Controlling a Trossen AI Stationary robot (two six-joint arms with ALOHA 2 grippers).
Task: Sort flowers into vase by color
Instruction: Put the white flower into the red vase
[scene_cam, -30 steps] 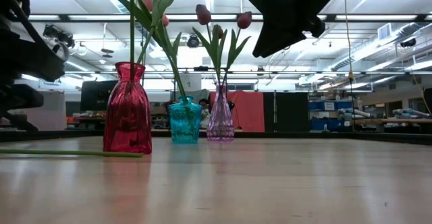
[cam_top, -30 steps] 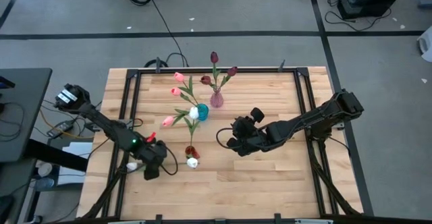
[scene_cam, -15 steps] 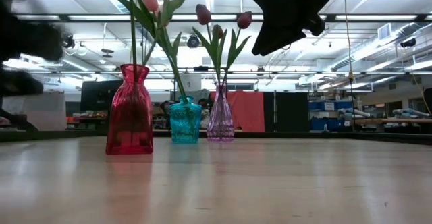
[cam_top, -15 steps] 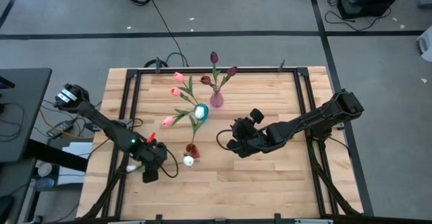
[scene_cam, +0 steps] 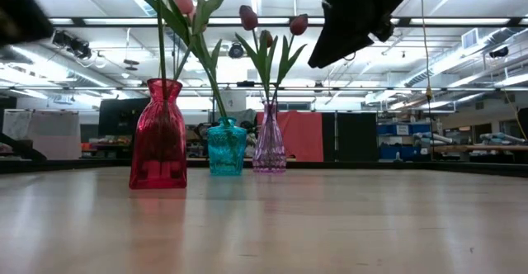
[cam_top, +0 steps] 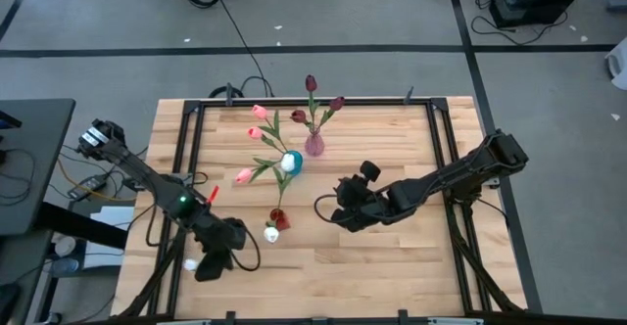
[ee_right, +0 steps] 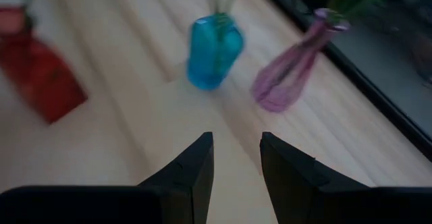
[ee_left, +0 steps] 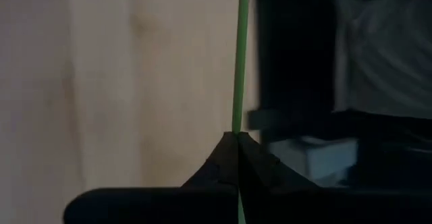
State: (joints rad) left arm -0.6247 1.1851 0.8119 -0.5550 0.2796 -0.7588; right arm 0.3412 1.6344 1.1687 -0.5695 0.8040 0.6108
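With the left gripper [ee_left: 237, 137] pinching a green stem [ee_left: 237, 55], probably the white tulip's [cam_top: 271, 234], lift it upright toward the red vase [cam_top: 279, 217] at one o'clock, while the right gripper [ee_right: 236, 158] waits, fingers slightly parted.

Robotics lab in a large open industrial hall

A wooden table [cam_top: 392, 266] ringed by a black metal frame [cam_top: 453, 168] stands on grey floor marked with dark tape lines [cam_top: 323, 46]; cables [cam_top: 240, 46] trail off at 12 o'clock. The low view shows long ceiling strip lights [scene_cam: 462, 22], a red partition [scene_cam: 305, 136] and cluttered workbenches [scene_cam: 487, 148] behind.
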